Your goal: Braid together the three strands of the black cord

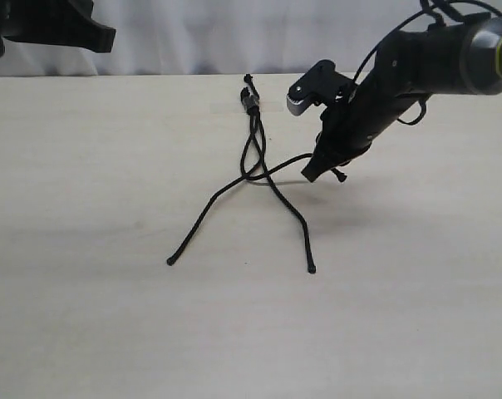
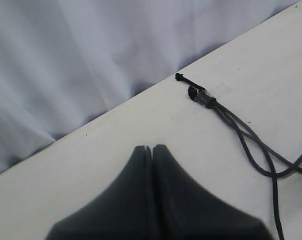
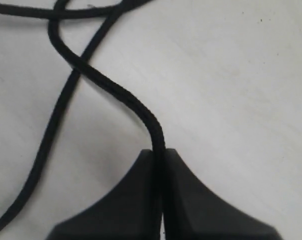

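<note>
Left gripper (image 2: 152, 149) held above table (image 1: 85, 316) near far edge, fingers pressed shut, nothing gripped. Black cord (image 1: 251, 103) taped at knotted end, far centre. Two strands laid splayed toward near side, crossed, tips well apart. Third strand (image 3: 116, 90) pinched between closed fingers of right gripper (image 3: 159, 152).

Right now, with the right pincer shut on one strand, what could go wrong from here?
The right pincer grips the held strand only at its fingertips, so it may slip out under a pull.
Only clear tape anchors the knotted end. A hard tug might peel it, and the left pincer is shut on nothing.
The two free strands cross near the held one, so tangling is possible.
</note>
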`<state>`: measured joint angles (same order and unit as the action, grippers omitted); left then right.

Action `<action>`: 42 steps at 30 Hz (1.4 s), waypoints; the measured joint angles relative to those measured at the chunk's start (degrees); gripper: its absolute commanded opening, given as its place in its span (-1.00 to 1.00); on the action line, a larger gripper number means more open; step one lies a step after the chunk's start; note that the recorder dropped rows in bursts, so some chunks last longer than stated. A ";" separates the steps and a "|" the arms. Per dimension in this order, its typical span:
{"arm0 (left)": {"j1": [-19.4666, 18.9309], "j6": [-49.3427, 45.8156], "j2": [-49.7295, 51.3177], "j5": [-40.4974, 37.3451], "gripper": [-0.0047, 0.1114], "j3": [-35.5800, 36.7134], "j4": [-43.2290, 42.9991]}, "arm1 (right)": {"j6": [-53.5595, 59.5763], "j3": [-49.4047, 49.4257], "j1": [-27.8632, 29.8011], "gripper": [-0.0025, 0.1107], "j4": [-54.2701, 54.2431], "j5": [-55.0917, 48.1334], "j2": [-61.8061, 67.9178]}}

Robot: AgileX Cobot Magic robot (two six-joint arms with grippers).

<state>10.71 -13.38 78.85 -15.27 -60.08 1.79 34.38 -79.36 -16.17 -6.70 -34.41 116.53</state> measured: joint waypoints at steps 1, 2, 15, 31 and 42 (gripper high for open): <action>0.00 0.00 0.00 0.00 -0.92 0.00 0.00 | -1.57 0.00 0.00 -0.82 1.53 0.27 0.63; 0.00 0.00 0.00 0.00 -0.92 0.00 0.00 | -3.44 0.00 0.00 -0.75 3.35 0.79 1.19; 0.00 0.00 0.00 0.00 -0.92 0.00 0.00 | -19.17 0.09 0.00 0.47 15.97 3.54 3.01; 0.00 0.00 -9.62 8.78 -0.92 9.18 2.24 | -31.25 16.68 5.35 -0.88 13.70 18.55 -33.37; 0.00 0.92 -32.28 26.94 -0.92 30.34 5.90 | -35.04 43.07 5.35 -0.88 8.18 41.56 -60.84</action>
<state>10.71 -12.46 46.57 11.67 -29.74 7.68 -0.66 -36.29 -10.82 1.48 7.16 55.69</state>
